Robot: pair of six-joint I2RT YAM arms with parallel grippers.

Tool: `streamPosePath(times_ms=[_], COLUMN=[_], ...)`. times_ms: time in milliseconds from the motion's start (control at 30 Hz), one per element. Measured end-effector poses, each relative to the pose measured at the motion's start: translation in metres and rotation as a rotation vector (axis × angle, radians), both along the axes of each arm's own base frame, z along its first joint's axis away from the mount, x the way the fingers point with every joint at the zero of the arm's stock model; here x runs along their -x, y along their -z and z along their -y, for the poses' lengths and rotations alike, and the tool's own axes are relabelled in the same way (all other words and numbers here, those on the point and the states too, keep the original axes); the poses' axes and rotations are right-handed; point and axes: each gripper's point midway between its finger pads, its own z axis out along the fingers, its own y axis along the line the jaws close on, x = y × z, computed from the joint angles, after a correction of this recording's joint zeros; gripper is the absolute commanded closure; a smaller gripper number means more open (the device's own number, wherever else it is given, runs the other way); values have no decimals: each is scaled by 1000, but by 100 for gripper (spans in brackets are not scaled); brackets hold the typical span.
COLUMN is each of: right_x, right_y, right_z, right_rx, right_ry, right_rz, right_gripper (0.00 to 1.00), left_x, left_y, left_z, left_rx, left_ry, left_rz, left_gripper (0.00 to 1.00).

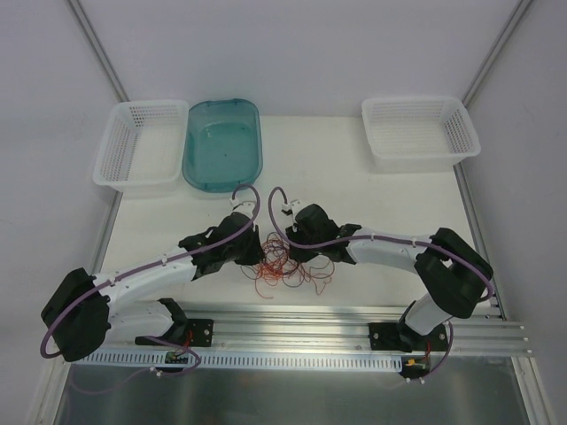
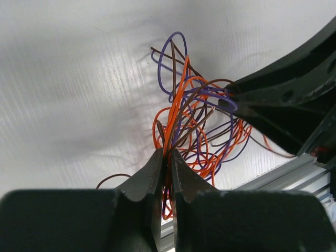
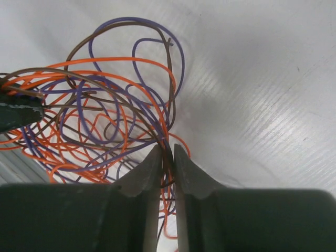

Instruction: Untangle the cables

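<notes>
Left gripper (image 2: 167, 153) has its fingers pressed together on an orange strand of the cables (image 2: 197, 126), which lie as one tangled heap of orange, purple and brown loops on the table (image 1: 372, 190), toward the middle of its near edge. Right gripper (image 3: 167, 152), on the heap's other side, pinches brown and orange strands between nearly closed fingers.

White baskets (image 1: 151, 104) (image 1: 416, 150): two. Teal tub (image 1: 221, 146): one. Robot arms (image 1: 151, 274) (image 1: 390, 248): two. Cable tangle (image 1: 285, 267): one, three wire colours.
</notes>
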Motion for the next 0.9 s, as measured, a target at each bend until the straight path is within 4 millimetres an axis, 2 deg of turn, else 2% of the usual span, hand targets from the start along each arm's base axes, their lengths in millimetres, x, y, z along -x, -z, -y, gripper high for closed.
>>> streamPosePath(times_ms=[100,233,433,567,667,767,800,900], right_x=[-1,-2,-6,-9,-15,-22,-25,-26], right_y=[-1,-11,-56,-91,-111,-121,-121,-115], right_z=[-1,1,15,29,47,69,77,91], right_rx=[-7,-16,-62,-117,-139,-131,-121,-96], right_ry=[3,7,46,82,143,227,256,315], right_rz=[5,25,129,194,231,251,258,243], right_gripper=[96,99,99,99,99,99,99,99], left_x=[0,0,-3,-8,-11,-11,-10,-8], left_y=[3,7,-1,-22,-42,-56,-58,-60], left_z=[-3,-10,-15,-11,-8,-8,-11,-17], left_rx=[-6,-20,6,76,140,175,173,168], left_ry=[-9,-32,-82,-103,-106,-106,-107,-108], left_rz=[2,9,36,89,140,172,178,179], left_gripper=[92,91,90,89,85,61,49,39])
